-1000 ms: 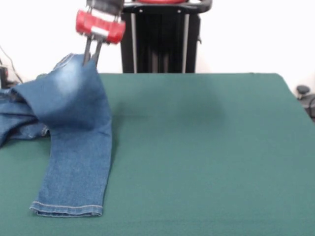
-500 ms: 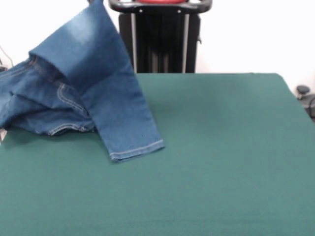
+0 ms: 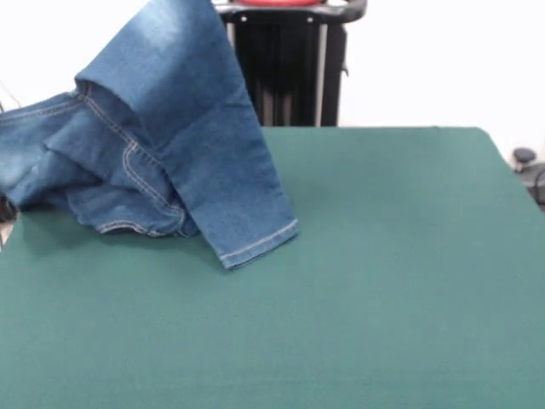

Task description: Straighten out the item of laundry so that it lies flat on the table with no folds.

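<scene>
The item of laundry (image 3: 179, 111), small blue denim jeans with tan stitching, hangs from above the picture's top edge at the left. One leg slopes down to the right, and its hem (image 3: 258, 244) rests on the table (image 3: 383, 273). The rest of the jeans bunches in folds at the left (image 3: 94, 187), low over the table's left edge. The gripper is above the top edge and out of view, so what holds the denim is hidden.
The robot's black pedestal (image 3: 289, 68) stands behind the table's far edge. A small dark object (image 3: 523, 158) sits off the table's right corner. The green top stretches wide to the right and front of the jeans.
The gripper rose out of the top of the picture with the denim. The jeans went up and to the right, and the leg hem slid from the front left toward the table's middle.
</scene>
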`<action>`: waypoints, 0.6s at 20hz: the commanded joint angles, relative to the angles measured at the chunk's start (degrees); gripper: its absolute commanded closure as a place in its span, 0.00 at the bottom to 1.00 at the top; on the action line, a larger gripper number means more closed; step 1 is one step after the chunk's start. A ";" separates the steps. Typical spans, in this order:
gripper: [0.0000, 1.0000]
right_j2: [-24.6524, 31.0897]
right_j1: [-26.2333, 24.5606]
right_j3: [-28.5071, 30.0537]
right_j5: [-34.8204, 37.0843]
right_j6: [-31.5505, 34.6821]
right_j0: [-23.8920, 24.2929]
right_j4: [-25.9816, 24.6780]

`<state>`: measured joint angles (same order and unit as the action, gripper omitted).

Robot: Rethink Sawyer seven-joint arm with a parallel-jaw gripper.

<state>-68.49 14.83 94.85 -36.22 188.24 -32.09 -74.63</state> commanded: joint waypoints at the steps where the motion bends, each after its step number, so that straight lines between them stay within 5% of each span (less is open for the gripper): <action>1: 1.00 -5.65 -4.55 -6.65 -2.86 29.16 -5.33 -7.96; 7: 1.00 -20.90 -12.13 -9.22 -15.23 48.07 -9.94 -16.99; 12: 1.00 -28.12 -15.43 -12.68 -23.65 56.57 -10.10 -20.66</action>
<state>-87.12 5.84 90.22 -50.24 213.13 -40.30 -91.60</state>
